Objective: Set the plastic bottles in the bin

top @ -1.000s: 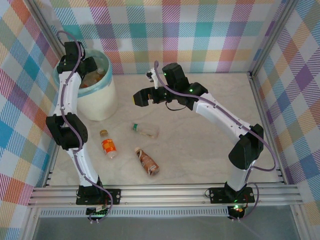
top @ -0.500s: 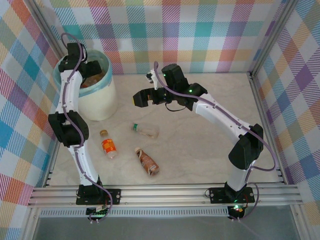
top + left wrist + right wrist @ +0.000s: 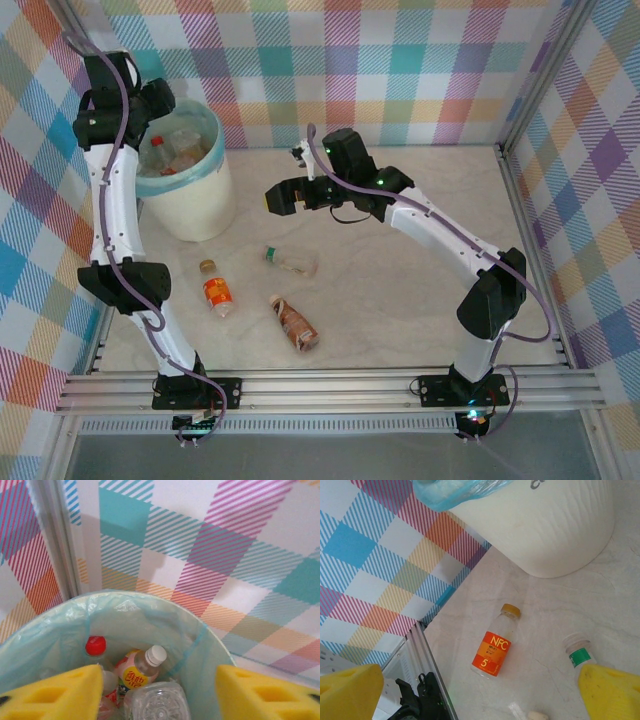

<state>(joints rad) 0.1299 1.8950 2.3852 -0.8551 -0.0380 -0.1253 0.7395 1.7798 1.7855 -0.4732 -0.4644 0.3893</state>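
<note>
Just ahead of the right gripper [image 3: 480,692], the orange-labelled bottle [image 3: 492,652] reads "NFC" above "5"; dark print on the bin [image 3: 545,530] is cut off.

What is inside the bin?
The bin holds a red-capped bottle, a white-capped bottle with yellow label and a clear bottle. Anything beneath them is covered.

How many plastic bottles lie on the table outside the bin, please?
3: an orange-labelled bottle near the bin, a clear green-labelled bottle right of it, a brown bottle nearest the front; others may be hidden.

Overhead view from the near edge; close wrist cameras; all sharing the bin [image 3: 195,205]
</note>
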